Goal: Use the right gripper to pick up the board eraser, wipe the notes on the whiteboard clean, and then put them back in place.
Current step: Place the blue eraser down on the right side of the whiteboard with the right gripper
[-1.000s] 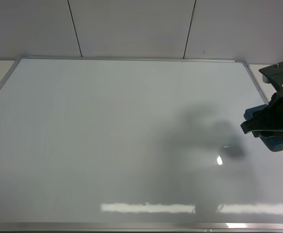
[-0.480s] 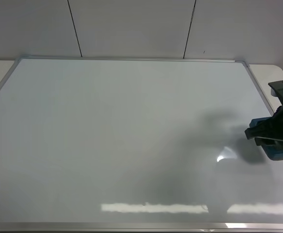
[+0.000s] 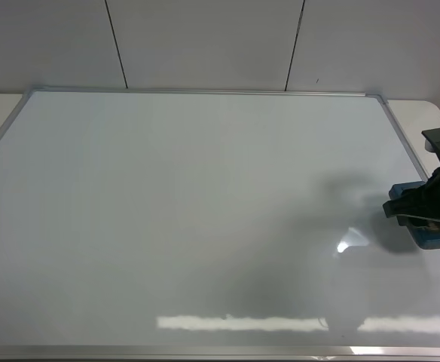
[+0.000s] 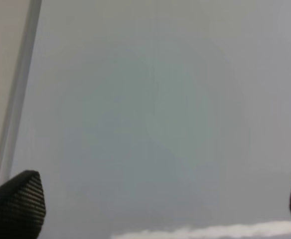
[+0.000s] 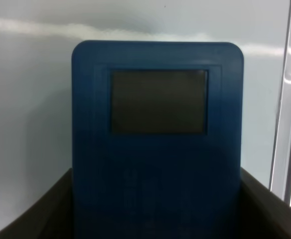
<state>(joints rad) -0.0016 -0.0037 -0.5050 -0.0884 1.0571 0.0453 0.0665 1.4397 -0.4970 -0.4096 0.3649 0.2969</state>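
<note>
The whiteboard [image 3: 190, 196] fills most of the exterior high view, glossy white inside a thin silver frame. No notes show anywhere on its surface. At its right edge my right gripper [image 3: 422, 210] is shut on the board eraser [image 3: 435, 238], a teal-blue block that is held low over the board by the frame. In the right wrist view the board eraser [image 5: 158, 149] stands between the black fingers [image 5: 271, 213], with a dark patch on its top face. The left gripper [image 4: 155, 209] hangs open over bare board near the frame's left edge, its fingers [image 4: 16, 204] wide apart.
A white tabletop [image 3: 420, 113] shows beyond the board's right frame and at the far left corner. Grey wall panels [image 3: 205, 38] rise behind the board. A bright strip of glare [image 3: 235, 323] lies along the board's near edge.
My right gripper has lowered the eraser slightly, by the board's right frame. Its shadow has shifted right.
</note>
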